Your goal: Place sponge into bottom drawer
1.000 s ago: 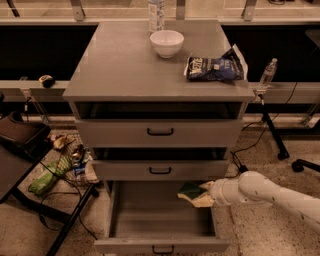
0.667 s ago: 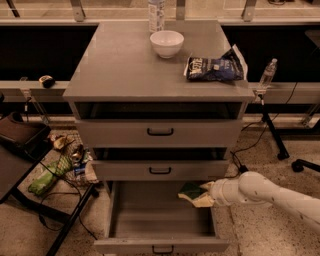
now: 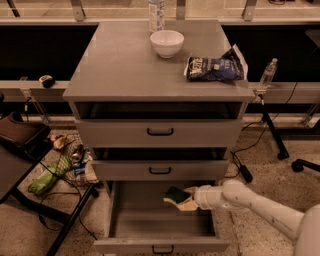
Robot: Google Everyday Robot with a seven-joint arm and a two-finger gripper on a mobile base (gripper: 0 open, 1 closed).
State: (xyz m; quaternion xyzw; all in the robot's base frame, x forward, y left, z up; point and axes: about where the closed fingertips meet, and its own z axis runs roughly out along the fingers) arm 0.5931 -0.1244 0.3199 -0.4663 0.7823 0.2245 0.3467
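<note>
A: Whereabouts of the gripper [image 3: 189,201]?

B: In from the right on a pale arm [image 3: 260,210], over the open bottom drawer [image 3: 150,220], toward its far right part. Clamped on the sponge [image 3: 175,194]: dark green face up, pale foam underneath, poking left out of the grip.

A: And the sponge against the drawer?

B: Inside the outline of the cavity, just below the front of the middle drawer [image 3: 160,170]. Seemingly hanging above the floor rather than lying on it; hard to tell how high.

A: Elsewhere around the cabinet?

B: Middle drawer and top drawer [image 3: 160,132] shut or nearly so. On top, a white bowl [image 3: 167,42] toward the far side, a bottle [image 3: 156,12] just behind it, a dark blue snack bag [image 3: 215,68] at the right. Clutter [image 3: 70,160] on the ground at the left.

A: Risks from here?

B: Three, as a guess.
- Letting go while tilted: light foam, likely to bounce or land on edge, though probably kept in by the deep walls.
- Rising on the way out: close under the middle drawer's front, so a knock there quite possible.
- Clinging: soft foam squeezed in the grip, apt to stick and get dragged back toward the right wall.

A: Safest course?

B: Lower a little, open wide, pause, then back out to the right, low and level
</note>
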